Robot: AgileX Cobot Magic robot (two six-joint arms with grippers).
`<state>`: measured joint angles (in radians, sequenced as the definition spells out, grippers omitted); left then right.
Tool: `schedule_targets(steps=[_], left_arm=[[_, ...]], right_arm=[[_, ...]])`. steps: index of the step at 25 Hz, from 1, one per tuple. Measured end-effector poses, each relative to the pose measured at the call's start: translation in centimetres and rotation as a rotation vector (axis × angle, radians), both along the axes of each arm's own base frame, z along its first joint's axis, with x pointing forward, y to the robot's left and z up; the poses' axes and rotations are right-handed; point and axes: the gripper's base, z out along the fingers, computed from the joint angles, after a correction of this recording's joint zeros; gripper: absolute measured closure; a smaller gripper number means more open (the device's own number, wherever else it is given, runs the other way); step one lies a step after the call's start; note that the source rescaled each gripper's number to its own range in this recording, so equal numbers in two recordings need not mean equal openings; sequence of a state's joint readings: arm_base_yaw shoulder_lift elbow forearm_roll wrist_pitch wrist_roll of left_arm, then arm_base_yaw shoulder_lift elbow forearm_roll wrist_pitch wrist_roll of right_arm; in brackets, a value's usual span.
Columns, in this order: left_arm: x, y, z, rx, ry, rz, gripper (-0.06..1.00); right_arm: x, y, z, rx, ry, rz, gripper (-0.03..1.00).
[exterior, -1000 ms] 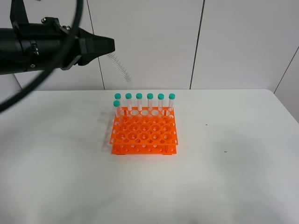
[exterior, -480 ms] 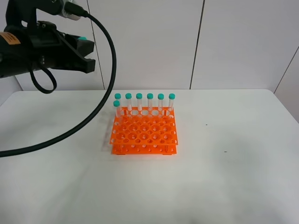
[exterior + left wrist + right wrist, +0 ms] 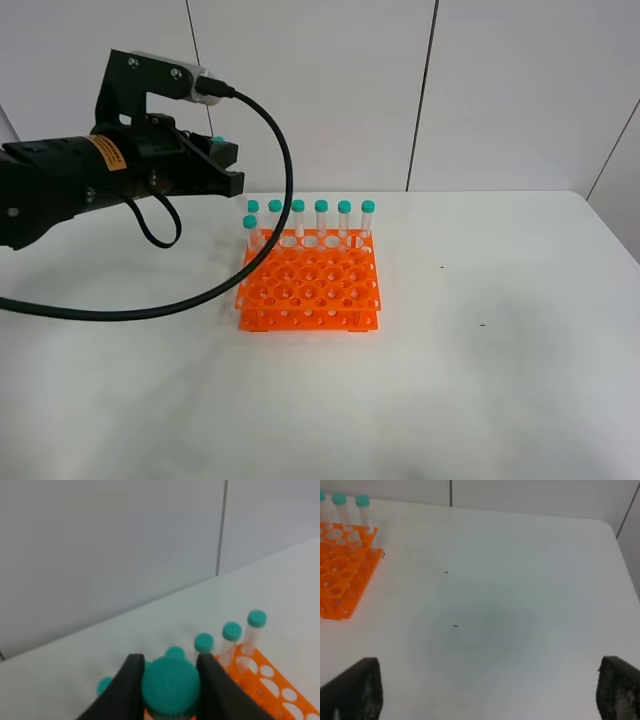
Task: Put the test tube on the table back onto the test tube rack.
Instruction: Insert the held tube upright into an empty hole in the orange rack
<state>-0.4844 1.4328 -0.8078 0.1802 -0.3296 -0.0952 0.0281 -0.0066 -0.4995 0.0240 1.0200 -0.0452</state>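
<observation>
My left gripper (image 3: 226, 166) is shut on the test tube, whose teal cap (image 3: 217, 141) shows above the jaws. It hangs in the air just left of and above the back left corner of the orange test tube rack (image 3: 310, 285). In the left wrist view the teal cap (image 3: 170, 684) sits between the two black fingers (image 3: 131, 687), with the rack (image 3: 272, 677) below. Several identical teal-capped tubes (image 3: 321, 208) stand along the rack's back row, one more (image 3: 250, 222) in the second row. My right gripper (image 3: 487, 692) is open and empty over the white table (image 3: 490, 605).
The white table (image 3: 480, 380) spreads wide around the rack. The left arm's black cable (image 3: 270, 240) loops down over the table left of the rack. The rack's edge (image 3: 342, 575) shows in the right wrist view. A grey panelled wall stands behind.
My left arm has swung down and to the right, bringing the held tube closer to the rack's back left corner. The rack and its tubes have not moved.
</observation>
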Motion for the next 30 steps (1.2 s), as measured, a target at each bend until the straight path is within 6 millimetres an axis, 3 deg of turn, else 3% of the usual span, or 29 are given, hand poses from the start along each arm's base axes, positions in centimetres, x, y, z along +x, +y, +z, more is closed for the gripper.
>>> schedule_targets(steps=[5,12,19,30], left_arm=[[1.7,-2.9,-1.4,0.001,0.022,-0.052,0.93],[5.3,-5.2,-4.0,0.056,0.041,-0.073,0.93],[6.8,-4.5,-6.6,0.168,0.052,-0.085,0.93],[7.7,-3.1,-6.4,0.159,0.038,-0.045,0.93]], right_arm=[[0.0,0.0,0.0,0.000,0.000,0.000,0.03],[0.0,0.0,0.0,0.000,0.000,0.000,0.03],[0.0,0.0,0.0,0.000,0.000,0.000,0.03],[0.0,0.0,0.0,0.000,0.000,0.000,0.03]])
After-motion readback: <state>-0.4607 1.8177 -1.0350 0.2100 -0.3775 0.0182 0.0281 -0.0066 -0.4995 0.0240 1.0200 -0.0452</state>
